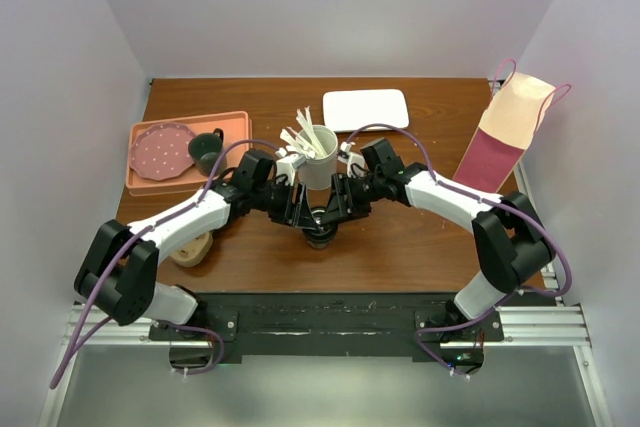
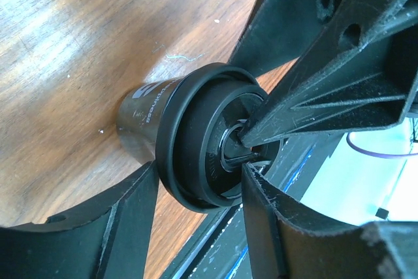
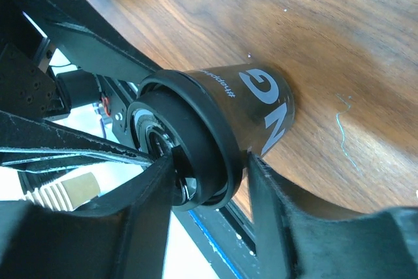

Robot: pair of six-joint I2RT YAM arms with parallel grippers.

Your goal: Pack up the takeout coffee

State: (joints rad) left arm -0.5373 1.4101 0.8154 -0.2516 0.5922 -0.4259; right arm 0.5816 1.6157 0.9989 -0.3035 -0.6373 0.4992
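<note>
The left hand (image 2: 199, 174) and right hand (image 3: 209, 164) are set astride the takeout coffee (image 3: 261, 109) lid; whether it is clamped cannot be told.

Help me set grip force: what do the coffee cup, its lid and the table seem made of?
Coffee cup: probably plastic, glossy brownish wall with white print.
Lid: seemingly moulded black plastic, smooth with faint sheen.
Table: wood or wood-look laminate, brown grain, slight gloss.

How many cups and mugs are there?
3. The takeout coffee stands front and middle, the white cup of stirrers just behind it, the dark mug on the pink tray at left. The arms may hide more.
</note>
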